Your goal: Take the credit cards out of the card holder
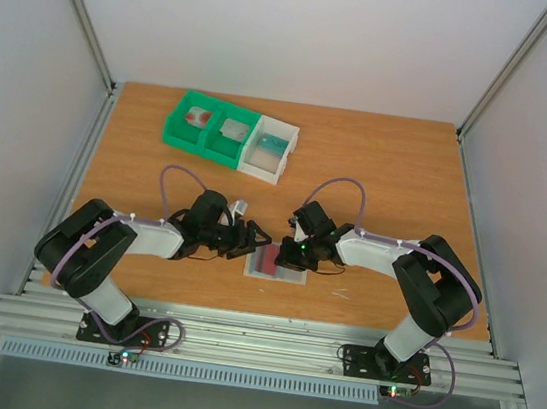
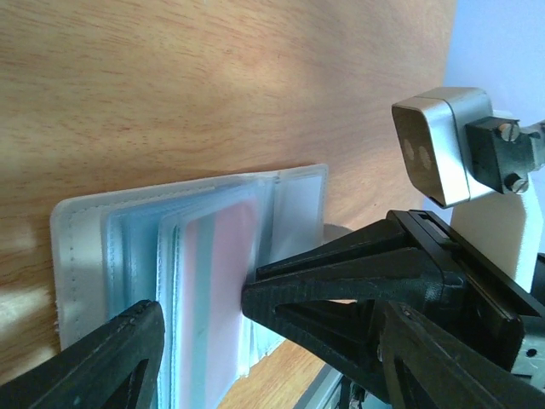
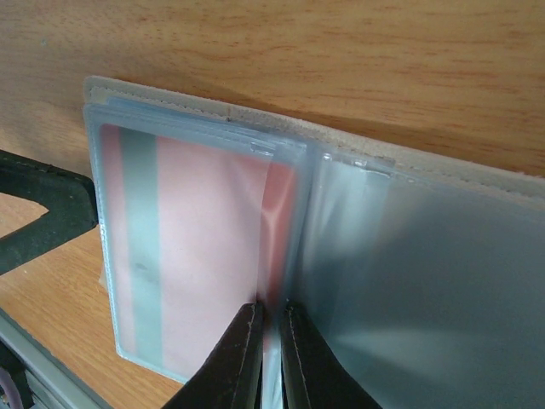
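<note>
The card holder [image 1: 289,274] lies open on the table between both arms, a pale translucent sleeve with two panels; it also shows in the left wrist view [image 2: 128,230] and the right wrist view [image 3: 409,256]. A dark red card [image 3: 204,239] with a grey stripe sits in its left panel, one edge showing bare at the middle fold; it looks pink in the left wrist view [image 2: 223,281]. My right gripper [image 3: 272,319] [image 1: 294,255] is pinched shut on that edge. My left gripper [image 2: 200,311] [image 1: 251,241] is open, its fingertips straddling the left panel.
A green-and-white compartment tray [image 1: 177,136] stands at the back left; a white piece with red marks [image 1: 199,117] lies in its left compartment. The right arm's wrist camera [image 2: 443,145] is close above the right gripper. The table's near edge is just in front of the holder.
</note>
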